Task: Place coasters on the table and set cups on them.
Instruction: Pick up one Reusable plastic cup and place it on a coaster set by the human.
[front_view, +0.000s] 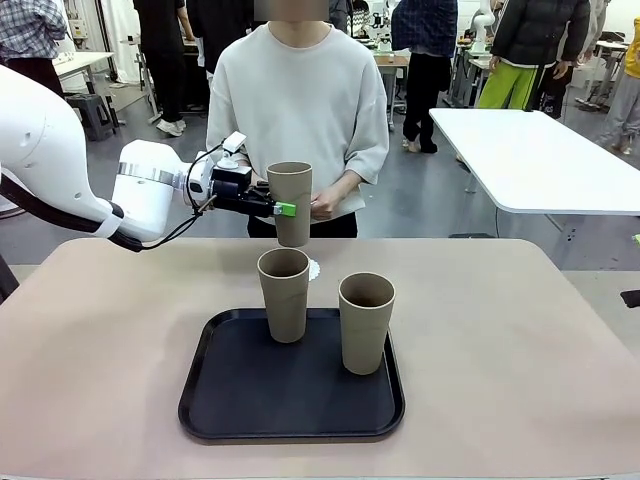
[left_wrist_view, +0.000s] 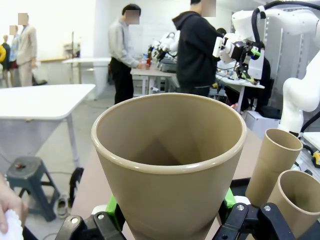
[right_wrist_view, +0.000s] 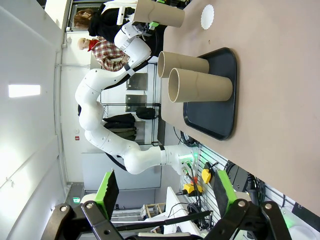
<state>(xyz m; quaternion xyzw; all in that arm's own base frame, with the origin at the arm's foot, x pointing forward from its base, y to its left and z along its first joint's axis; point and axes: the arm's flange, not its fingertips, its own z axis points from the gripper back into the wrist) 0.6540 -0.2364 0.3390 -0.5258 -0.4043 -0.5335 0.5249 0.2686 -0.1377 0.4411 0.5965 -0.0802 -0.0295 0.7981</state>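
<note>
Tray cup (front_view: 284, 294) partly screens coaster (front_view: 314, 270) (held cup (front_view: 290, 203) aloft).

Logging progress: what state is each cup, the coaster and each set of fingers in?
Held cup: upright, empty, in the air, gripped.
Left fingers: shut on held cup.
Two tray cups: upright on black tray.
Coaster: flat on table, nothing on it.
Right fingers: open, empty.

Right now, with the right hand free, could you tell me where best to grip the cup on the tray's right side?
I'd take the cup by its wall below the rim, coming level from the robot's right: it stands upright, widens upward, and the other cup stands at its left.
</note>
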